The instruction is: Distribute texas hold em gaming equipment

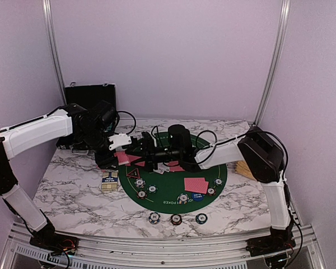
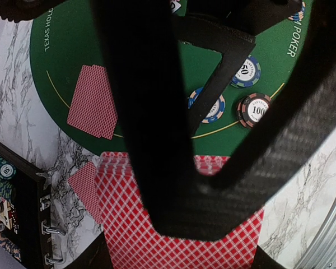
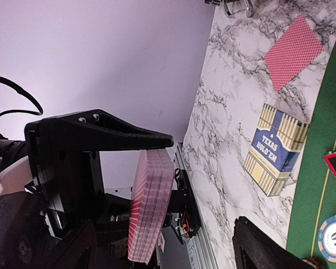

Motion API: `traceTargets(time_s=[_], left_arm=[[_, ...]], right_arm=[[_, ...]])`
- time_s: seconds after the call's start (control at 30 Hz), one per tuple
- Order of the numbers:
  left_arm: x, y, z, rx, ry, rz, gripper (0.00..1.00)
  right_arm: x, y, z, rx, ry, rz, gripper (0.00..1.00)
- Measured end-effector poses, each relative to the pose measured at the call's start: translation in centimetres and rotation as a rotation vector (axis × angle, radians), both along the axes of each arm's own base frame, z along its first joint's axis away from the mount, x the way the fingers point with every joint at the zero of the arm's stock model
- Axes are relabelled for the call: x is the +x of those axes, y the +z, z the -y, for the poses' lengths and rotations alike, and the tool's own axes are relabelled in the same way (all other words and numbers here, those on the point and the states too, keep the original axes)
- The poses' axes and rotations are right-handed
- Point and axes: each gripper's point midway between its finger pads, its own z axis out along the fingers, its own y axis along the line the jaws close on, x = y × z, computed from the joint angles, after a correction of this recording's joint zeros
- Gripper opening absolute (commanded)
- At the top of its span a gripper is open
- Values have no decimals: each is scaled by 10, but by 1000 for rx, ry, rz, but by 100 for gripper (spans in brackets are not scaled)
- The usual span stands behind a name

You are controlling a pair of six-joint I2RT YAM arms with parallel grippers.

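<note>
The left gripper (image 1: 122, 147) is clamped on the deck (image 3: 150, 207) and holds it in the air over the left edge of the mat (image 1: 173, 206). The right gripper (image 1: 145, 151) sits just beside it, jaws apart and nothing between them. It looks set to draw a card, though whether it touches the deck cannot be told.

On the mat, one pair of cards (image 1: 196, 185) lies right of centre. More red backs (image 1: 176, 167) show toward its far side, partly hidden under the right arm. Another card (image 3: 294, 53), perhaps two stacked, lies on the bench (image 1: 73, 190) just off the mat's left edge.

Chips (image 1: 152, 189) are spread over the mat's near half, with the triangle (image 1: 135, 174) by its left edge and a blue button (image 1: 197, 196) in front of the right pair. Three more chips (image 1: 176, 219) sit in a row on the bench in front of the mat.

The task appears to be partly done. The deck is thick, so cards are probably left to deal. The case (image 2: 17, 213) beyond the mat's left side has chips in it. No orange button is visible.
</note>
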Motion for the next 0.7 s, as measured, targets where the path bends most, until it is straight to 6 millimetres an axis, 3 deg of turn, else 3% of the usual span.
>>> traceTargets(time_s=[0.33, 0.7], left_arm=[[-1, 4, 5, -29, 0, -8, 0], [-1, 4, 5, -31, 0, -9, 0]], right_arm=[[-7, -5, -22, 21, 33, -28, 82], [-9, 2, -40, 57, 55, -27, 80]])
